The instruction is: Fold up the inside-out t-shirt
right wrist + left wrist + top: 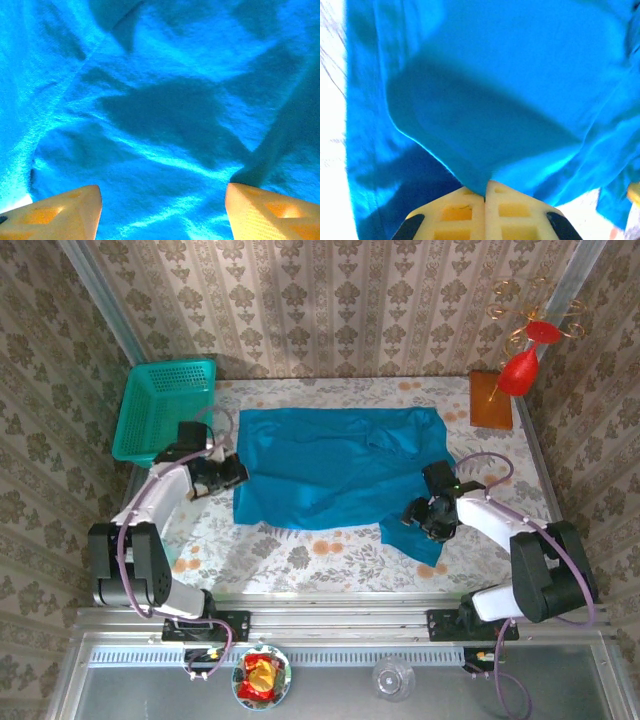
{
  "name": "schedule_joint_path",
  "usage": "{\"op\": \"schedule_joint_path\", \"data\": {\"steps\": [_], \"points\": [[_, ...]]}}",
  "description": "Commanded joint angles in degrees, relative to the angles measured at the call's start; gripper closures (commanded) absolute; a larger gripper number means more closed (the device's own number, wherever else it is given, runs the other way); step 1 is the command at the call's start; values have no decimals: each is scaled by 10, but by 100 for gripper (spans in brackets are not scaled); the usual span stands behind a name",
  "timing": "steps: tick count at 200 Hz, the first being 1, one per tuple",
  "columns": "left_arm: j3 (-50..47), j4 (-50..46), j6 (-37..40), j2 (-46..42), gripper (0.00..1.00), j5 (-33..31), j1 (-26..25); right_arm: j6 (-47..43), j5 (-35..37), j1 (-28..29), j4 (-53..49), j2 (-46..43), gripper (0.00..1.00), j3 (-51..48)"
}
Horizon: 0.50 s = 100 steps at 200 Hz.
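Left end effector: clamps shut on the inside-out t-shirt edge. Right end effector: stands spread apart over its cloth.

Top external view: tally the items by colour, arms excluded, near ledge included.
Blue: 1, t-shirt
Teal-green: 1, mesh basket
Orange-brown: 1, block
Red: 1, ornament
Clear: 1, glass
Pale: 1, plate
Red-yellow: 1, snack packet
Total: 7
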Motion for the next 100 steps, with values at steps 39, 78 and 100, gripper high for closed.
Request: {"op": "schedule_joint_path", "data": {"steps": [39, 78, 100], "points": [[138, -30, 27, 107, 100, -11, 38, 22, 35, -9, -24, -10, 32, -10], [207, -32, 22, 196, 100, -15, 44, 21, 50, -17, -35, -24, 32, -10], [230, -45, 24, 226, 83, -22, 37, 17, 52, -22, -38, -31, 32, -7]]}}
